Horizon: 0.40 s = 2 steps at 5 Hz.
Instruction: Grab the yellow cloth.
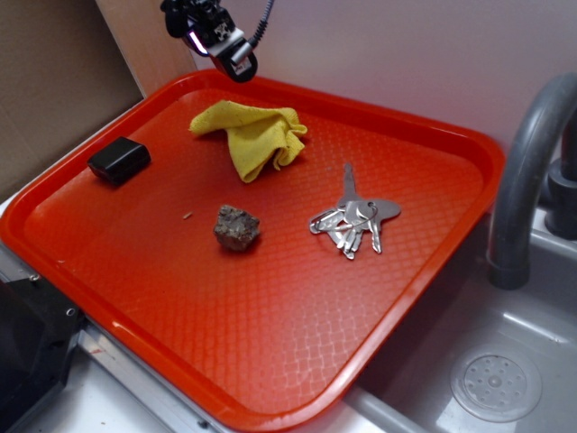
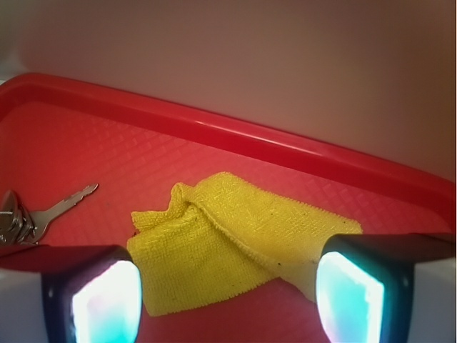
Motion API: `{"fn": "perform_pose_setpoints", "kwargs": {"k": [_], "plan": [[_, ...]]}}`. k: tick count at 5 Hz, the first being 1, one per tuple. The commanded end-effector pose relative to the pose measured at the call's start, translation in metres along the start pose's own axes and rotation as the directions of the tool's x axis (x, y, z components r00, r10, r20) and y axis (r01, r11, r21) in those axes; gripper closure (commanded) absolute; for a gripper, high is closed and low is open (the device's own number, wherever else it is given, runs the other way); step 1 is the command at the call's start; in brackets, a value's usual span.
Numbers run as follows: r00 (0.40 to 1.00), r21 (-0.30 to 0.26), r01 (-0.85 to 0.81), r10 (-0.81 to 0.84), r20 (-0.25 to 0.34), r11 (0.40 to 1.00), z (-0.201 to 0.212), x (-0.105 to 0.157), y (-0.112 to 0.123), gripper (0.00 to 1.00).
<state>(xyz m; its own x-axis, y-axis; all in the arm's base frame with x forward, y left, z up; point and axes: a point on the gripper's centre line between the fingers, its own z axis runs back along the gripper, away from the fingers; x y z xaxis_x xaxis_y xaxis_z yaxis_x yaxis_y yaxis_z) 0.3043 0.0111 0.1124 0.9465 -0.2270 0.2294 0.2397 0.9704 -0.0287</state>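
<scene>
presently fingers (image 2: pixel 228 296) spread wide, empty, above yellow cloth (image 2: pixel 235 239) on red tray (image 1: pixel 297 352).

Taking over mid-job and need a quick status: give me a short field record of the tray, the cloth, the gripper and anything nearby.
surface: red tray beside a grey sink
target: yellow cloth, crumpled, near the tray's far rim
gripper: gripper above the far rim, open, empty; cloth lies between its fingers in the wrist view
other items: bunch of keys, rock, black box
contact: none seen with the cloth
</scene>
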Motion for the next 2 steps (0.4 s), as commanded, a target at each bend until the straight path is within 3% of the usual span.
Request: {"fn": "perform_pose_setpoints", "kwargs": {"k": [1, 2], "plan": [[0.998, 0.014, 0.024, -0.025, 0.061, 1.0, 0.018, 0.015, -0.004, 0.0], [0.997, -0.021, 0.07, -0.071, -0.004, 0.997, -0.021, 0.011, -0.011, 0.0]]}}
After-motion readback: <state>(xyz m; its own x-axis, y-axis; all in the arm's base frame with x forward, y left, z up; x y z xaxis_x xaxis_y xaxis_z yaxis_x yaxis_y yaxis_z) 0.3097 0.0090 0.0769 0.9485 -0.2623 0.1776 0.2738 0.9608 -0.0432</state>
